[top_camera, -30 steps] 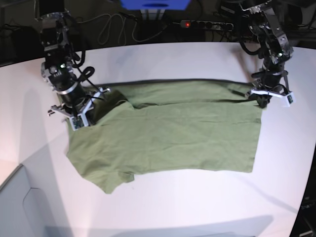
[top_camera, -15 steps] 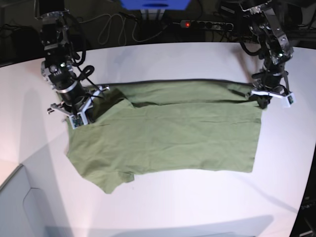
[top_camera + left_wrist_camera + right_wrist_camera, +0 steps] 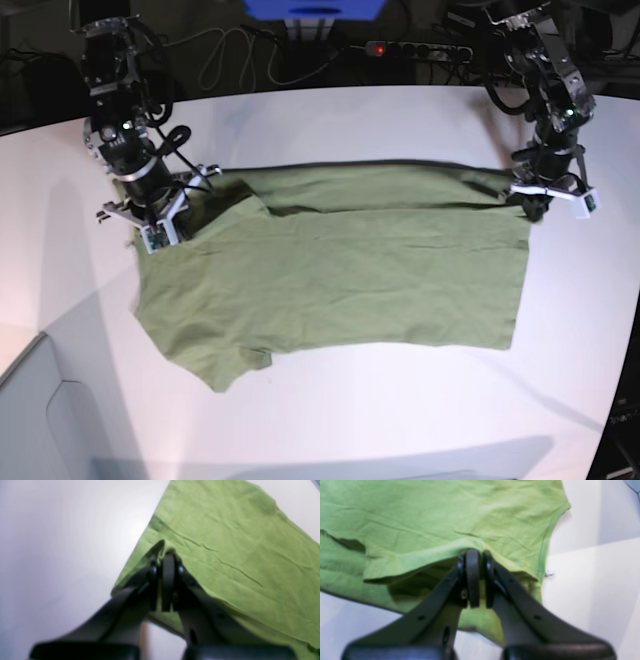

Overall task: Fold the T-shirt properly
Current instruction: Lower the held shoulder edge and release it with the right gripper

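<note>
Olive T-shirt [image 3: 340, 270] edges pinched (seemingly) in both closed grippers.

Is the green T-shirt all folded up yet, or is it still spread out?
Mostly spread out. The T-shirt lies wide and flat on the table; only a strip along its far edge is turned over.

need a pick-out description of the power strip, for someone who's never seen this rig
Start at the white table with the T-shirt spread on it. Look past its far edge, at the dark background: the power strip lies there among cables, the only thing with a glowing red switch.
</note>
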You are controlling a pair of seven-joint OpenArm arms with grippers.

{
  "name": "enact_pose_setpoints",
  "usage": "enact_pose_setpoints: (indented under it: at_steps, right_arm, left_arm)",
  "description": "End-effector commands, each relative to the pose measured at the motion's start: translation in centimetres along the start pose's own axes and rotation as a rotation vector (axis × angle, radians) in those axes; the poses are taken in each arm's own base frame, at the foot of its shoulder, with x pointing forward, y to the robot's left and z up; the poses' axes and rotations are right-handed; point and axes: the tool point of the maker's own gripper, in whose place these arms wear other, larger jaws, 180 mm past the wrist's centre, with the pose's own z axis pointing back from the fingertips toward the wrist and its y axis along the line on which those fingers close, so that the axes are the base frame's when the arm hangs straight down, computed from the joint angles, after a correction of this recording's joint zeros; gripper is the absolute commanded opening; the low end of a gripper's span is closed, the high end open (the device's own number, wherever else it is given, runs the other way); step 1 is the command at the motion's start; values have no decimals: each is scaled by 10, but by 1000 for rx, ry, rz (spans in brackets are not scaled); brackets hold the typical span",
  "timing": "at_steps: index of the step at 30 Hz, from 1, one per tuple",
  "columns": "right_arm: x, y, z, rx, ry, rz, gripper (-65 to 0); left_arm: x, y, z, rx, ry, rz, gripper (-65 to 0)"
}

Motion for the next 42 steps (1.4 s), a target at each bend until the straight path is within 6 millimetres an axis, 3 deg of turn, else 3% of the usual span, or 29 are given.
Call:
enact_pose_setpoints:
  at_steps: [1, 14, 18, 23, 26, 29, 33, 37, 42]
  right_arm:
    - [13, -5, 3, -9, -47, 11, -645]
    - [14, -7, 3, -14, -50, 12, -624]
    - [12, -8, 2, -15, -31, 12, -475]
    - [11, -8, 3, -16, -12, 13, -219]
    - [12, -8, 3, -16, -14, 14, -148]
    - [9, -8, 3, -16, -8, 12, -143]
    - [6, -21, 7, -50, -3, -10, -144]
    - [1, -31, 14, -80, 2, -24, -145]
    - [2, -26, 24, -74, -8, -16, -145]
  left_arm:
    - [22, -5, 0, -13, -65, -8, -650]
    - [34, -10, -7, -23, -91, 6, -650]
    - [28, -6, -11, -13, -70, 22, -634]
    - [25, -5, -11, -14, -63, 26, -423]
    - [27, -7, -9, -20, -70, 22, -337]
    - [30, -7, -7, -21, -81, 17, -315]
    - [35, 11, 9, 25, -108, 19, -315]
    - [21, 29, 15, 68, -79, 26, -312]
    - [-7, 49, 3, 105, 0, 67, -311]
